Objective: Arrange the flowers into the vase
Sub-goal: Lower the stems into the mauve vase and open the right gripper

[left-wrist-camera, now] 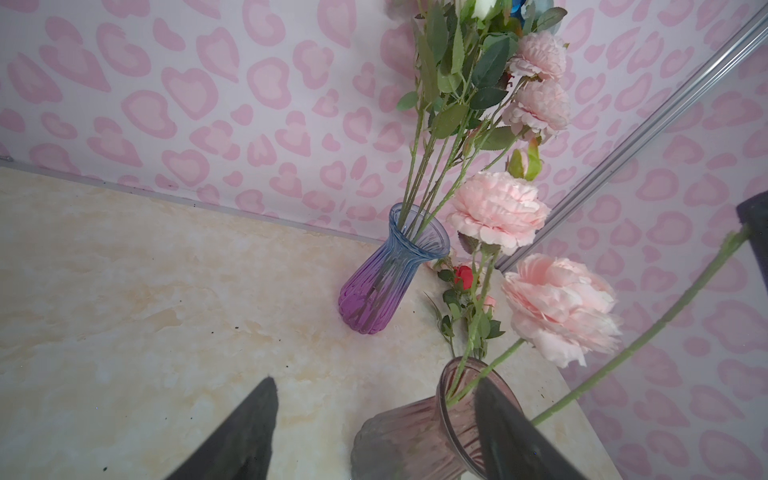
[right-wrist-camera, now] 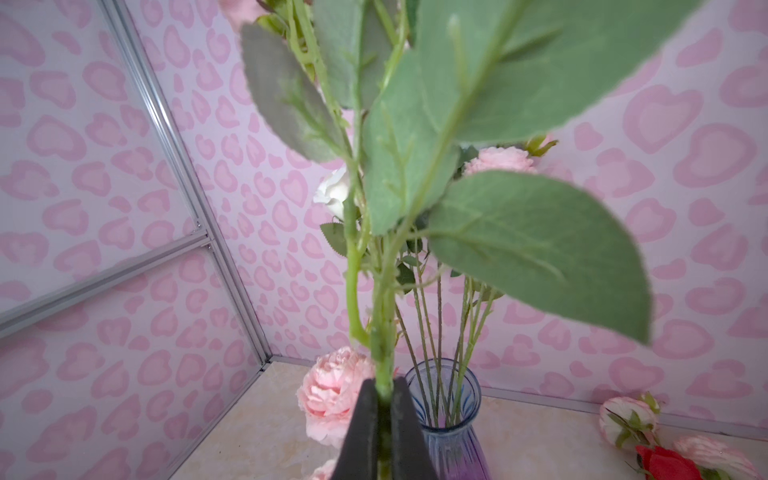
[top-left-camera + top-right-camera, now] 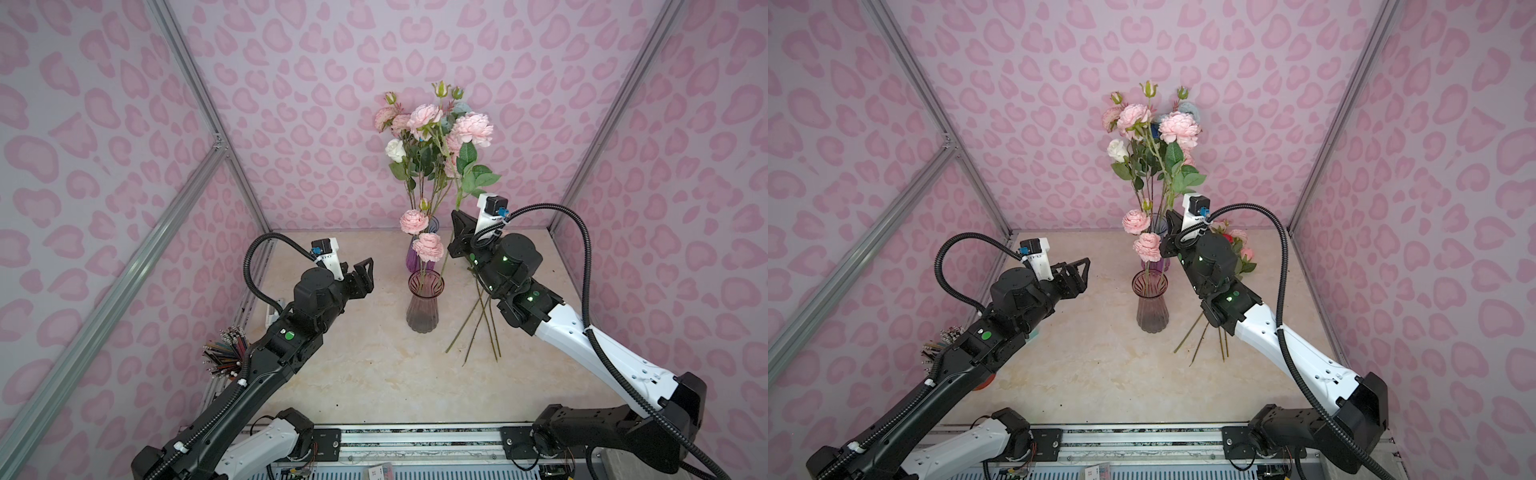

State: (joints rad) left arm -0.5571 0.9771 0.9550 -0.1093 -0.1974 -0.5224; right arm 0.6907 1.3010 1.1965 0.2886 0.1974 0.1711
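Flowers (image 3: 428,120): most stand in the blue-to-purple vase (image 1: 374,291) at the back of the table (image 3: 353,374), near the rear wall. They are pink blooms, one white, a bit of blue, on tall green stems. Two pink peonies (image 3: 414,221) sit in the smoky-pink vase (image 3: 424,316), which stands mid-table just in front of the blue-to-purple one. Their heads lean toward the back vase.

One leafy stem (image 2: 382,324) is in the air, pinched by the right gripper (image 2: 384,386). The fingers are pressed together on it, with big leaves right above them and the upper part up against the back bunch. Its lower part slants down to just beside the smoky-pink vase's rim; cannot tell whether the tip is inside the mouth.

Loose flowers (image 2: 627,419) lie on the table to the right of the vases. Their pink and red heads are near the back wall, and the bare stem ends fan out toward the front under the right arm.

Left gripper (image 3: 362,277): jaws spread wide, nothing between them. It hovers above the table left of the smoky-pink vase, pointing at it, not touching.

Far left edge of the table: a holder of coloured pencils (image 3: 224,353), partly behind the left arm.
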